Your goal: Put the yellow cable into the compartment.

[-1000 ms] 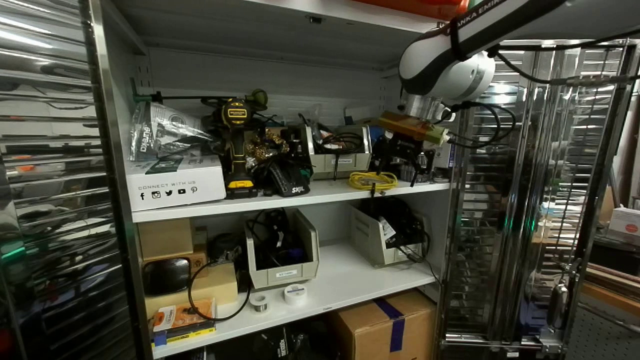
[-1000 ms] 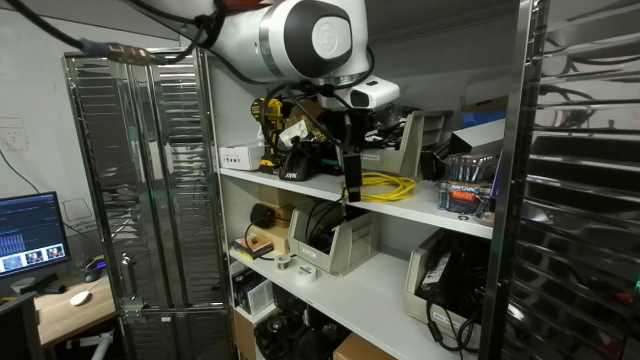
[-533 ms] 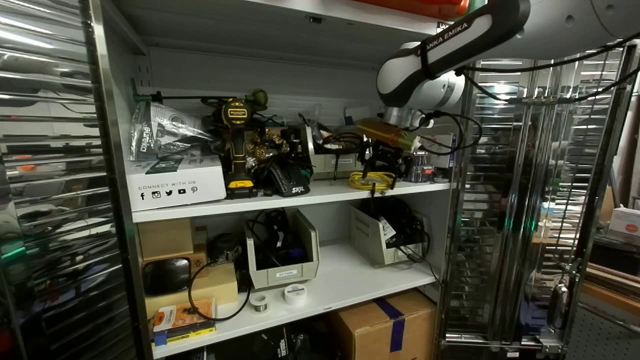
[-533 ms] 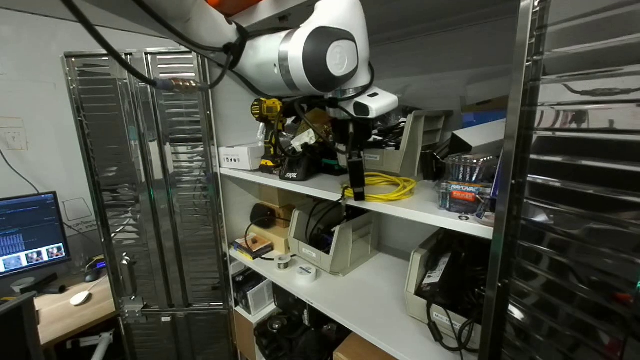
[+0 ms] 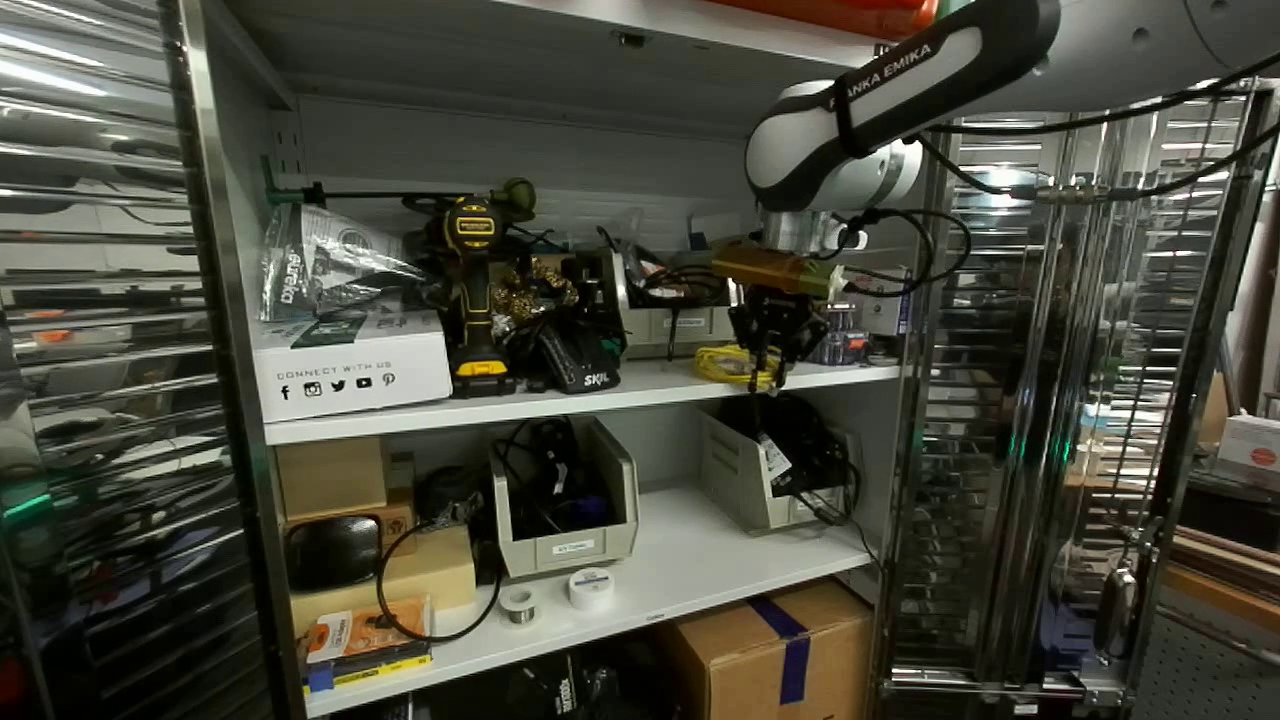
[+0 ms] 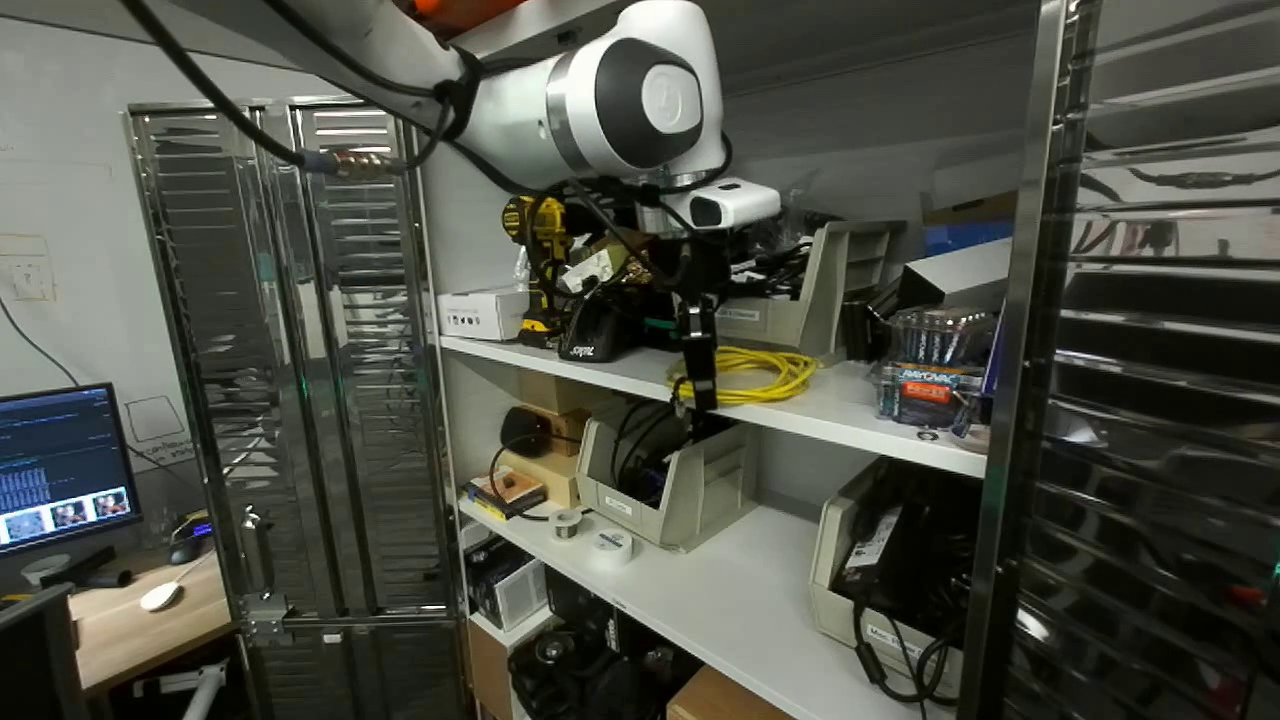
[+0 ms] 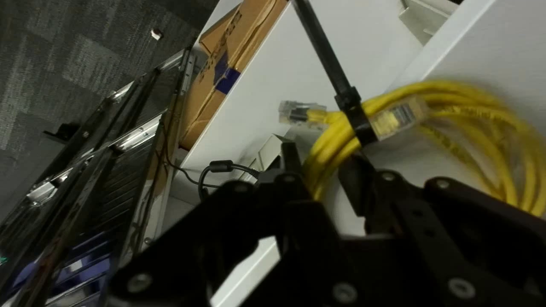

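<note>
Wrist view: yellow cable [image 7: 452, 98] between tool [image 7: 323, 166] jaws

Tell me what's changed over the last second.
In both exterior views, the gripper has moved down; from open, it closed on the yellow cable, which edged left. The drill and white box stayed put.
</note>
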